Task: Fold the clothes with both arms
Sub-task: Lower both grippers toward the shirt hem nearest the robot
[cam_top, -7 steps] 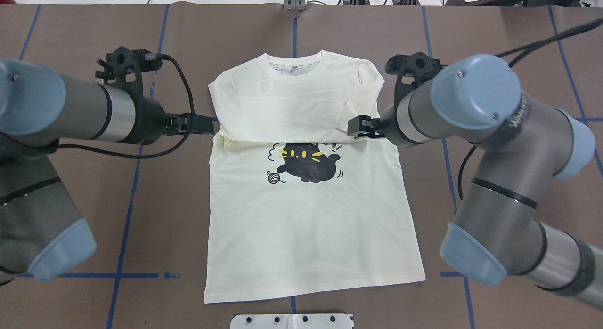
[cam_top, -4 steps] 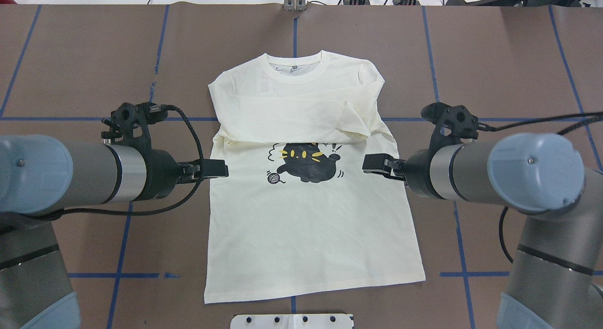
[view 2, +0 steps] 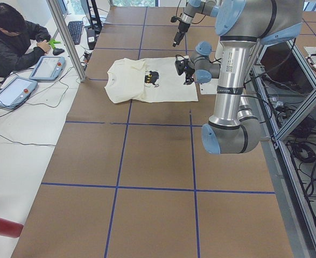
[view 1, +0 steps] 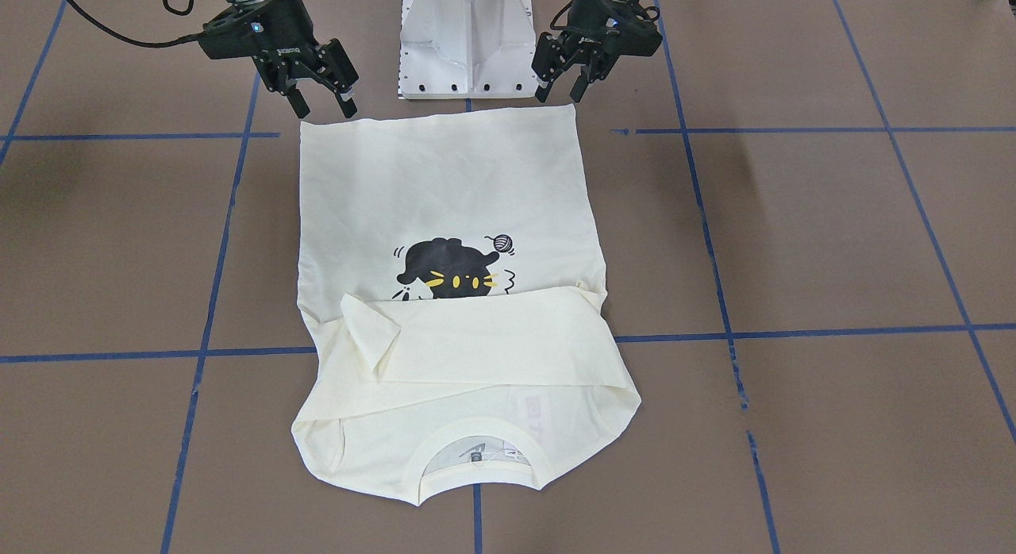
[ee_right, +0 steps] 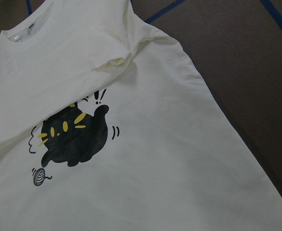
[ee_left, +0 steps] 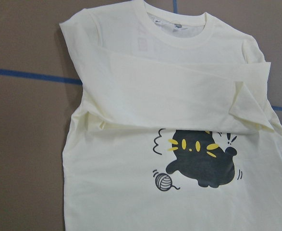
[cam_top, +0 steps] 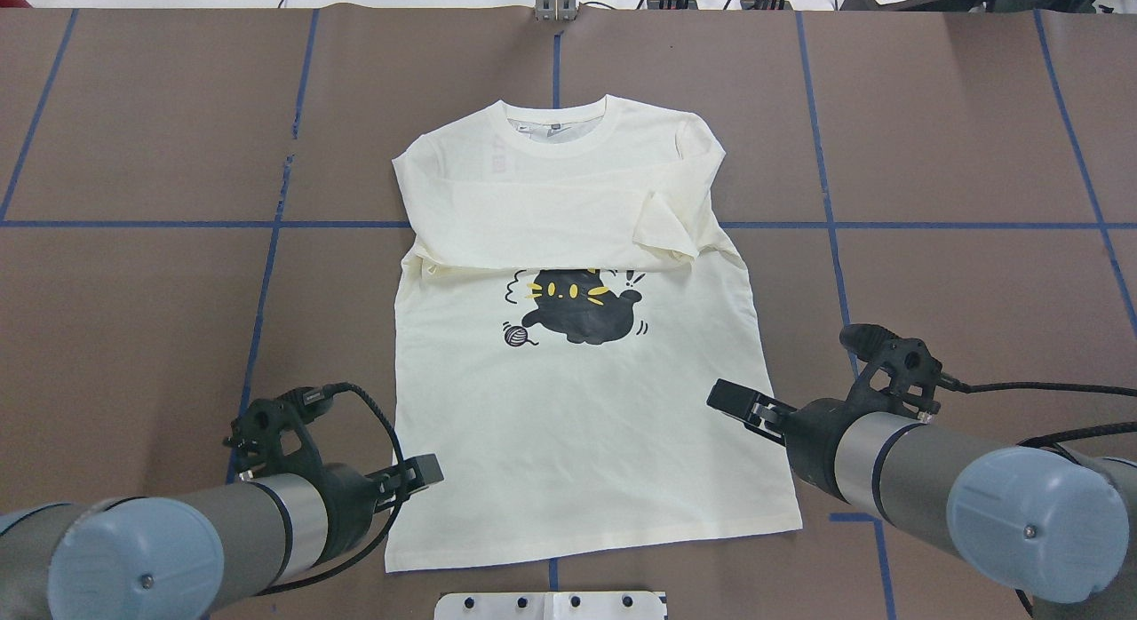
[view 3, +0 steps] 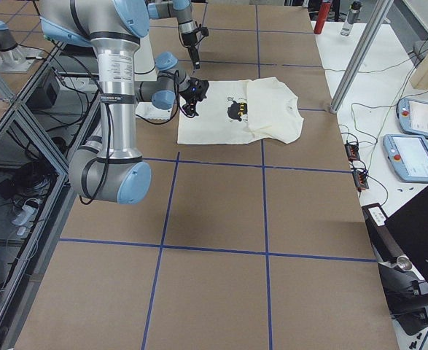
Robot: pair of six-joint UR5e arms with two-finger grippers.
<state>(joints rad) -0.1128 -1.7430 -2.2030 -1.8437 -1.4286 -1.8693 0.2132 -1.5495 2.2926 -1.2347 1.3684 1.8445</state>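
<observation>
Both grippers have slid back toward the robot, from beside the cat (cam_top: 577, 309) down to the bottom corners of the shirt (cam_top: 586, 416). The left gripper (view 1: 561, 90) and the right gripper (view 1: 324, 105) each have their two fingers spread apart, and they hold nothing.

The shirt lies flat on the brown table (cam_top: 959, 158), picture side up, with its collar (cam_top: 555, 127) far from the robot. Both sleeves (cam_top: 542, 220) are already folded across the chest. I think the bottom edge (cam_top: 586, 544) must be picked up next and folded up toward the collar.

The sleeves hide the top of the picture. The wrist cameras show only cloth and table and no fingers. The fingers do not touch the cloth yet.
</observation>
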